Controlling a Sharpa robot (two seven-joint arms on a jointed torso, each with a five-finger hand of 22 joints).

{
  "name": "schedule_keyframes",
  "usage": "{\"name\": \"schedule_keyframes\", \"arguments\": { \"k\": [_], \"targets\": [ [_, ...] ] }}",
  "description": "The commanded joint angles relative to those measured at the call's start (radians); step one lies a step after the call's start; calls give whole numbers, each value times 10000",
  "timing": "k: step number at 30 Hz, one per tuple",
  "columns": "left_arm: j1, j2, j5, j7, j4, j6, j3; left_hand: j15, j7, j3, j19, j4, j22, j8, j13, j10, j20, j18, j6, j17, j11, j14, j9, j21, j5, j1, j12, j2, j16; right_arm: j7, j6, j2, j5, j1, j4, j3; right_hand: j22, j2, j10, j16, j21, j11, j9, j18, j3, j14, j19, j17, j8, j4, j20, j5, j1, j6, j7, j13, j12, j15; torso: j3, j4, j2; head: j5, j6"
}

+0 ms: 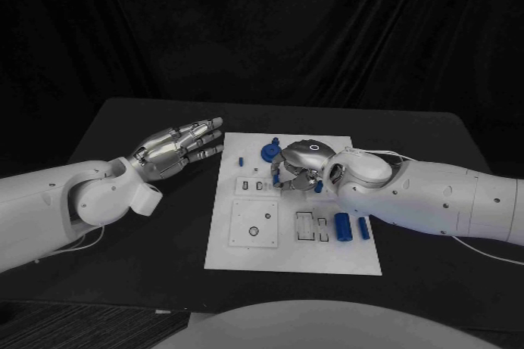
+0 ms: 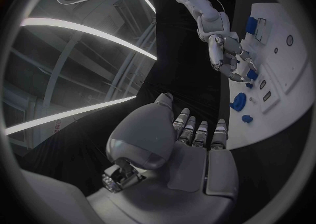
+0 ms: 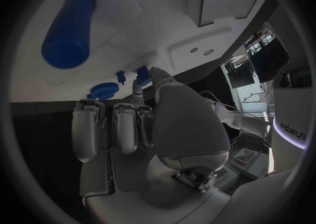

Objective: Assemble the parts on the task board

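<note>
Blue peg (image 3: 142, 74) sits on the white task board (image 1: 293, 254) at the right hand's (image 1: 294, 164) curled fingertips, grip uncertain; left hand (image 1: 177, 148), fingers straight and empty, hovers beside the board.

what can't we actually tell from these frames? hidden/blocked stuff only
- Right hand grasp: in the head view its own back covers some of the fingers; in the right wrist view a small blue part sits at the fingertips, contact unclear.
- Task board area under the right hand and forearm: blocked in the head view.
- Small slots on the board: too small to tell filled or empty.
- Left hand: palm side hidden in the head view.
</note>
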Motion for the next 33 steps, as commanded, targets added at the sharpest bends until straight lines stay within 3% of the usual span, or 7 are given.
{"name": "schedule_keyframes", "arguments": {
  "k": [1, 9, 19, 26, 31, 33],
  "targets": [
    [-19, 29, 40, 75, 2, 175, 10, -25, 28, 56, -4, 13, 15, 67, 11, -4, 42, 186, 14, 12, 95, 36, 16, 43, 43, 73, 50, -21, 52, -235, 200, 18, -20, -52, -29, -3, 2222, 1, 1049, -64, -78, 98, -46, 60, 3, 890, 505, 1871, -132, -78, 79, -51, -117, -142, 18, 2635, 36, 102, 0, 2, 0, -2, 2],
    [-32, 47, 40, 61, -14, 205, 10, -29, 34, 61, -6, 11, 14, 70, 12, -1, 42, 186, 18, 12, 103, 36, 17, 41, 48, 78, 56, -16, 52, -280, 314, 45, -20, -63, -61, -3, 2211, -15, 1049, -88, -125, 150, -237, 70, 22, 883, 493, 1826, -421, -133, 125, -104, -202, -537, 86, 2635, 36, 146, -3, -1, 0, 9, 2],
    [-45, 49, 39, 49, -36, 219, 10, -33, 40, 67, -6, 8, 14, 70, 14, 4, 43, 186, 11, 11, 111, 35, 16, 41, 52, 85, 70, -13, 50, -344, 426, 80, -20, -71, -74, -3, 2206, -15, 1049, -98, -147, 168, -329, 75, 37, 880, 488, 1808, -556, -152, 143, -138, -237, -656, 108, 2635, 36, 163, -1, 4, 2, 5, 2],
    [-50, 59, 39, 45, -51, 222, 10, -36, 46, 73, -5, 4, 14, 72, 15, 8, 43, 186, 8, 10, 119, 34, 15, 42, 57, 92, 81, -11, 48, -331, 470, 94, -20, -73, -83, -3, 2206, -61, 1049, -100, -165, 199, -600, 77, 60, 878, 491, 1794, -987, -198, 175, -206, -329, -1001, 140, 2635, 36, 192, 1, 0, 3, -3, 2],
    [-53, 65, 39, 44, -57, 226, 10, -36, 46, 73, -5, 4, 14, 72, 15, 8, 43, 186, 8, 10, 119, 34, 15, 42, 57, 92, 81, -11, 48, -299, 443, 94, -20, -74, -87, -3, 2207, -65, 1049, -96, -176, 201, -757, 79, 50, 878, 493, 1791, -1212, -230, 183, -544, -391, -1112, 140, 2635, 36, 196, 2, 1, -1, 4, 2],
    [-54, 64, 39, 43, -58, 224, 10, -38, 48, 74, -4, 2, 14, 72, 15, 9, 43, 186, 5, 10, 122, 33, 15, 42, 57, 95, 80, -12, 48, -267, 395, 84, -20, -75, -84, -3, 2209, -66, 1049, -101, -184, 180, -978, 80, 16, 875, 497, 1775, -1544, -270, 177, -864, -439, -1490, 102, 2635, 36, 181, 2, 2, 1, 2, 2]
  ]
}}
